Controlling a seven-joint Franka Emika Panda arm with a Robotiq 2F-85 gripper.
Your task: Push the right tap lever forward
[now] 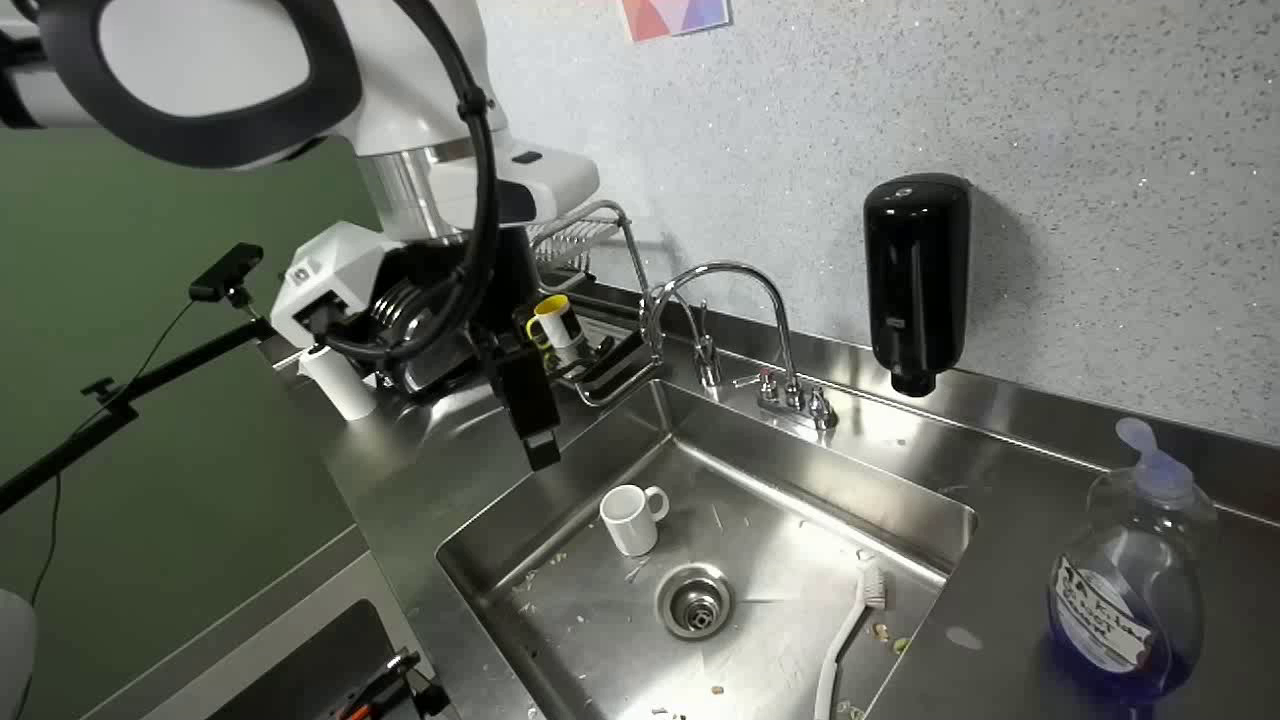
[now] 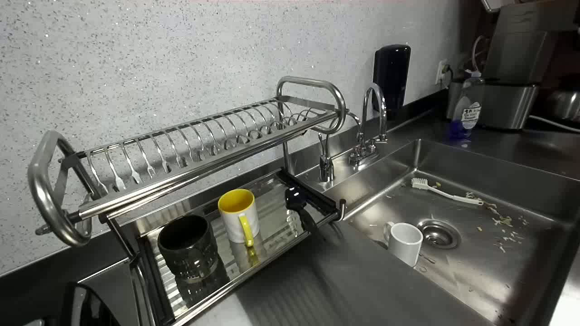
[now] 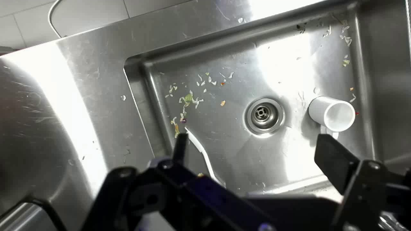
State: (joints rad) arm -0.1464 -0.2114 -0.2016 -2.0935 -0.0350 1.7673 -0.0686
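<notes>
The right tap lever (image 1: 820, 405) is a small chrome handle on the tap base behind the sink, right of the tall curved spout (image 1: 765, 272). In an exterior view it juts out over the sink side (image 2: 380, 141). The left lever (image 1: 750, 380) has a red mark. My gripper (image 1: 537, 440) hangs in the air left of the tap, apart from it. In the wrist view my gripper (image 3: 252, 139) has its black fingers wide apart with nothing between them. The right tap lever cannot be made out there; a bit of chrome shows at the lower right corner.
A white mug (image 1: 630, 520) and a white brush (image 1: 845, 625) lie in the steel sink (image 1: 800, 455). A dish rack (image 2: 204, 154) with mugs and a slim second faucet (image 1: 707, 350) stand left of the tap. A black dispenser (image 1: 915, 280) hangs behind; a soap bottle (image 1: 1130, 590) stands right.
</notes>
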